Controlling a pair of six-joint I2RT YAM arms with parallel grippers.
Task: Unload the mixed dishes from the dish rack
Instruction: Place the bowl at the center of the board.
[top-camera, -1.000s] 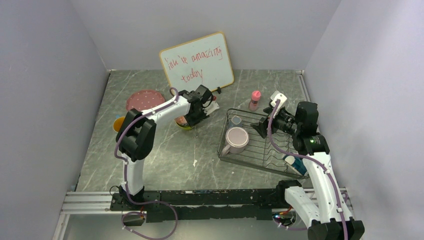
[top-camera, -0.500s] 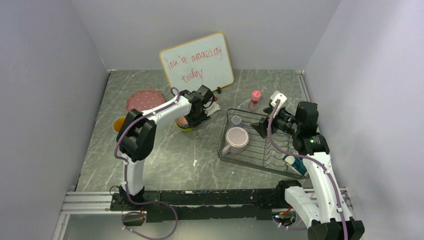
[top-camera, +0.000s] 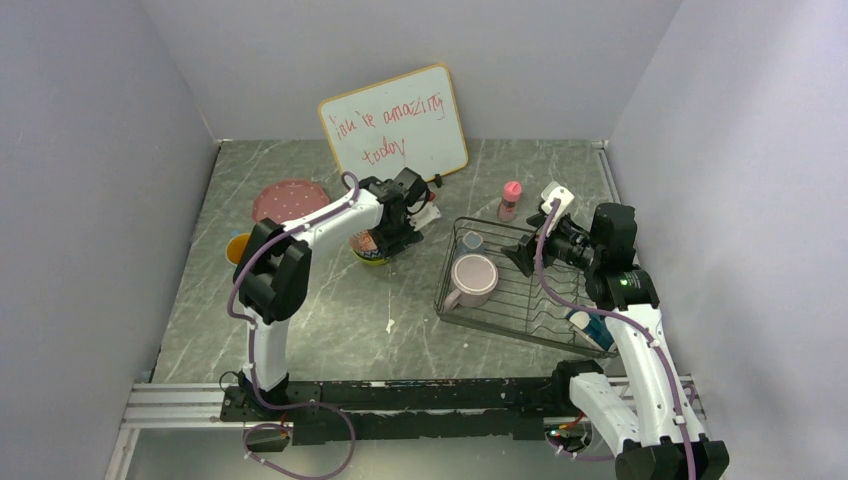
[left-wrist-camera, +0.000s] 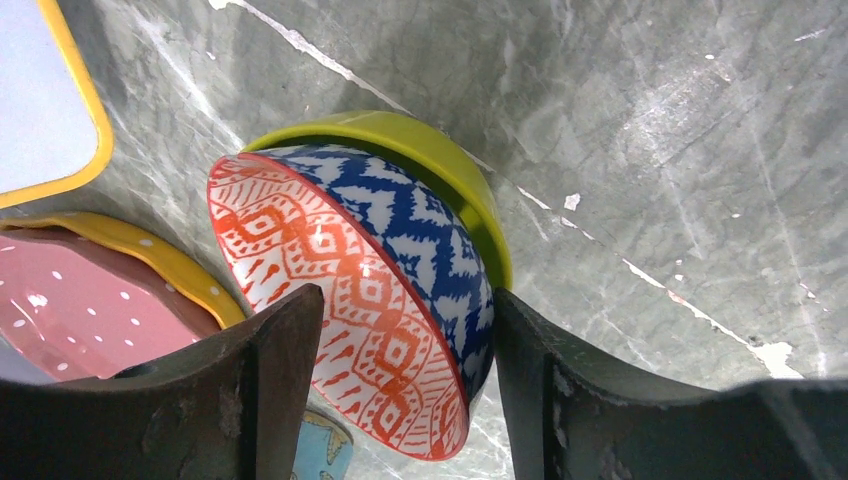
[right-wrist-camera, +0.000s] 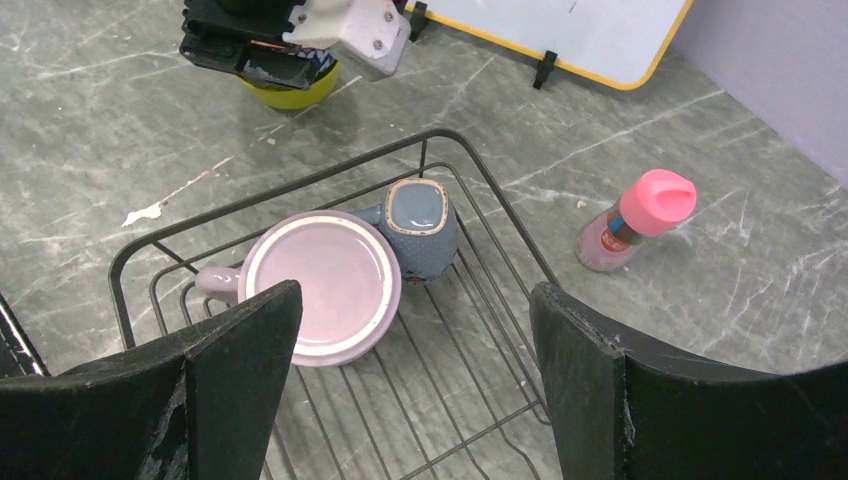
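Reporting partway: I am holding left gripper (left-wrist-camera: 400, 300) and right gripper (right-wrist-camera: 415, 295) spread-jawed; blue-white patterned ceramic bowl (left-wrist-camera: 420, 225) out, lilac ceramic mug (right-wrist-camera: 315, 285) sitting in dark wire rack (top-camera: 515, 300).

we saw three bare walls closing the scene in: a back wall (top-camera: 400, 40), a left wall (top-camera: 90, 200) and a right wall (top-camera: 740, 180), all a pale lilac-grey. the tabletop (top-camera: 300, 320) between them looked like grey-green stone, with white veins and scuffs, and a small white fleck (top-camera: 389, 326) lay on it. a whiteboard (top-camera: 395, 120) with a yellow frame and red handwriting stood tilted on small black feet near the back wall. a little pink-capped bottle (top-camera: 511, 201) stood upright to its right. along the near edge ran a silver rail (top-camera: 180, 405). the light was soft and even, and the shadows were faint.
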